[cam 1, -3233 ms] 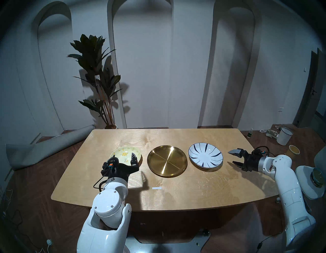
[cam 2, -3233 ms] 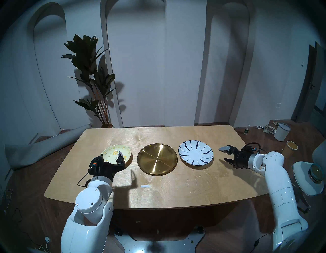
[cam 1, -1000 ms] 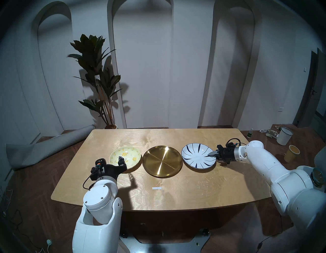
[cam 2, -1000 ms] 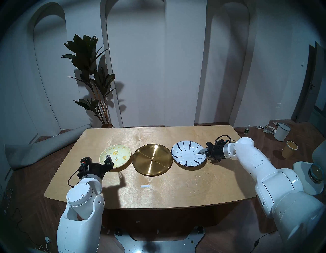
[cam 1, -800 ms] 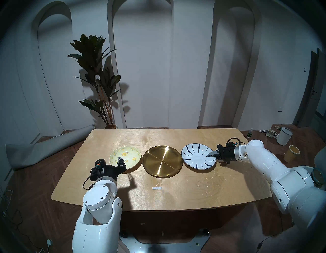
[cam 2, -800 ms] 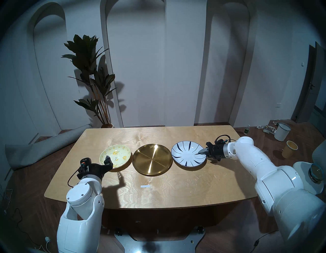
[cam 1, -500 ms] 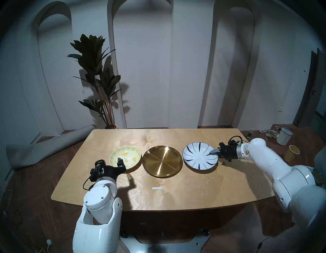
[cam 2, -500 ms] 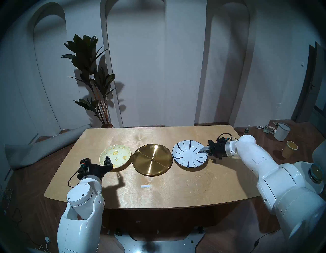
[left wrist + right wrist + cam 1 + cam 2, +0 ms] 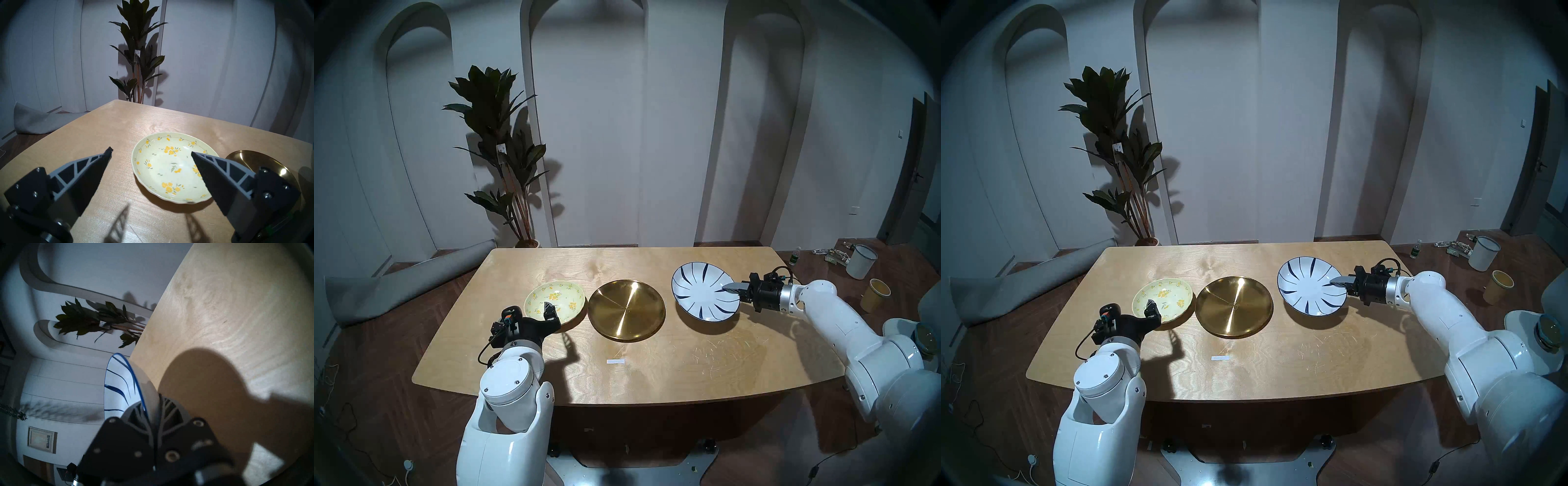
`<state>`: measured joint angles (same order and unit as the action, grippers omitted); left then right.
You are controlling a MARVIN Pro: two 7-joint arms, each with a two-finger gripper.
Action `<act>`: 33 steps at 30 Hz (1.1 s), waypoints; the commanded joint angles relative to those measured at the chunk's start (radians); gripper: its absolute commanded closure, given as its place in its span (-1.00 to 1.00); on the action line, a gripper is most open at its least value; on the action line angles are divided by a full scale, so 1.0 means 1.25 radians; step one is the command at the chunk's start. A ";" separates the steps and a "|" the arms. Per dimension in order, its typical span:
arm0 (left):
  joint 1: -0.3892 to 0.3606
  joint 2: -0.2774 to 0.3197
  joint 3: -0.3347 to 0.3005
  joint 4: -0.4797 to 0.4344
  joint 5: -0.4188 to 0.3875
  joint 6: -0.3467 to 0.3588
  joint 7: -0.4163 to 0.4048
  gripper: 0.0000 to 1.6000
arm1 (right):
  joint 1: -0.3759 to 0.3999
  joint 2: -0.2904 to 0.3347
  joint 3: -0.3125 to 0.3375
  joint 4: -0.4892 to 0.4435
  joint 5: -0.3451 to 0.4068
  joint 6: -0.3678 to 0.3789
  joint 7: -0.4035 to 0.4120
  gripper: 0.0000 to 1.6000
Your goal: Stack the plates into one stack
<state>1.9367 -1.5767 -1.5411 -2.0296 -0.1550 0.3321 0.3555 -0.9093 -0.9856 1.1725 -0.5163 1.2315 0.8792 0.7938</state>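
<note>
The large gold plate (image 9: 626,309) lies flat at the table's middle. To its right, my right gripper (image 9: 733,288) is shut on the right rim of the white plate with dark-blue strokes (image 9: 700,292), which hangs tilted above the table, clear of the gold plate. The right wrist view shows the fingers (image 9: 136,414) clamped on that plate's rim (image 9: 117,382). The pale-yellow floral plate (image 9: 558,298) rests left of the gold one. My left gripper (image 9: 151,151) is open over its near-left edge, one finger above the plate, one above bare table, holding nothing.
A white tape strip (image 9: 615,361) lies on the wooden table (image 9: 653,380) in front of the gold plate. Behind the table stand a potted plant (image 9: 504,152) and a rolled grey mat (image 9: 398,285). A white bucket (image 9: 861,261) and a yellow cup (image 9: 875,294) sit on the floor at right.
My right gripper, open beside the white-and-blue plate three seconds ago, closed on its rim and has now lifted it, tilted, up and slightly right. The left gripper stayed open, shifting only slightly.
</note>
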 commanded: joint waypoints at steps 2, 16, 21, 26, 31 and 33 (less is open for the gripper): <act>0.013 0.000 0.023 -0.023 0.020 -0.017 0.010 -1.00 | -0.050 -0.015 0.037 -0.028 0.039 -0.049 0.061 1.00; 0.012 0.004 0.042 -0.013 0.028 -0.025 0.024 -1.00 | -0.008 -0.016 0.030 -0.019 0.020 -0.009 0.015 1.00; 0.002 0.007 0.041 -0.003 0.028 -0.024 0.028 -1.00 | 0.026 -0.021 0.034 -0.010 0.017 -0.002 -0.005 1.00; -0.012 0.009 0.039 0.009 0.025 -0.020 0.033 -1.00 | 0.069 -0.011 0.037 -0.030 0.003 0.020 -0.047 1.00; -0.026 0.010 0.034 0.022 0.023 -0.018 0.038 -1.00 | 0.097 -0.011 0.037 -0.048 -0.009 0.042 -0.075 1.00; -0.031 0.010 0.032 0.027 0.021 -0.017 0.040 -1.00 | 0.109 -0.013 0.039 -0.050 -0.010 0.053 -0.084 1.00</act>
<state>1.9346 -1.5636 -1.4919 -2.0019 -0.1244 0.3131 0.4062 -0.8752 -1.0067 1.2043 -0.5276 1.2162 0.9102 0.6918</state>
